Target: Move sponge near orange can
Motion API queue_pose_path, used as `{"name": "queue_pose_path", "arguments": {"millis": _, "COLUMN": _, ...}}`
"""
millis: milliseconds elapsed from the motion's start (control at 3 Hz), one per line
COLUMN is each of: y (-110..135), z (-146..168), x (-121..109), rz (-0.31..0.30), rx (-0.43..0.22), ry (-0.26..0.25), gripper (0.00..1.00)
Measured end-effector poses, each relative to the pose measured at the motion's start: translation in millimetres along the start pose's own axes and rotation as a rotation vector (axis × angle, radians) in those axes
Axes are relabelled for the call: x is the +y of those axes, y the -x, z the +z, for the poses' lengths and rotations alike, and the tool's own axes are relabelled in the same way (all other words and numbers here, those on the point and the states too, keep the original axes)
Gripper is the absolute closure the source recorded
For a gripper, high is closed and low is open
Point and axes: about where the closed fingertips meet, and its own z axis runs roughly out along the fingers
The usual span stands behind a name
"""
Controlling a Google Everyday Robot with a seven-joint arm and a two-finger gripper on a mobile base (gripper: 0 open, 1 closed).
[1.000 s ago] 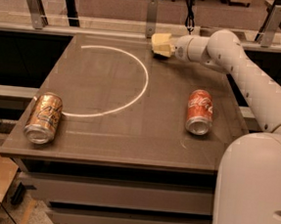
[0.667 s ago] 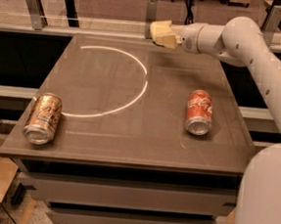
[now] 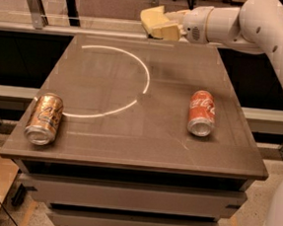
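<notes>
The orange can lies on its side near the table's front left corner, silver top toward me. My gripper hangs above the table's far edge, right of centre, at the end of the white arm reaching in from the right. It is shut on the pale yellow sponge and holds it up off the table. The sponge blends with the pale yellow fingers, so its full outline is hard to make out. Sponge and orange can are far apart, across the table's diagonal.
A red can with white script lies on its side on the right half of the brown table. A white arc is marked on the tabletop's left-centre. A rail and dark shelving run behind the table.
The gripper has risen from the table's far edge and moved left with the sponge. Both cans have stayed still.
</notes>
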Motion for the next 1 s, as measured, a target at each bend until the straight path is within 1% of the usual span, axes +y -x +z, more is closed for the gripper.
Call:
{"name": "queue_pose_path", "arguments": {"millis": 333, "y": 13, "z": 5, "x": 8, "rz": -0.065, "rx": 0.027, "ry": 0.031, "gripper": 1.0}}
{"name": "queue_pose_path", "arguments": {"millis": 667, "y": 18, "z": 5, "x": 59, "rz": -0.133, "rx": 0.085, "ry": 0.191, "gripper": 1.0}}
{"name": "queue_pose_path", "arguments": {"millis": 1000, "y": 10, "z": 6, "x": 114, "rz": -0.175, "rx": 0.155, "ry": 0.361, "gripper": 1.0}}
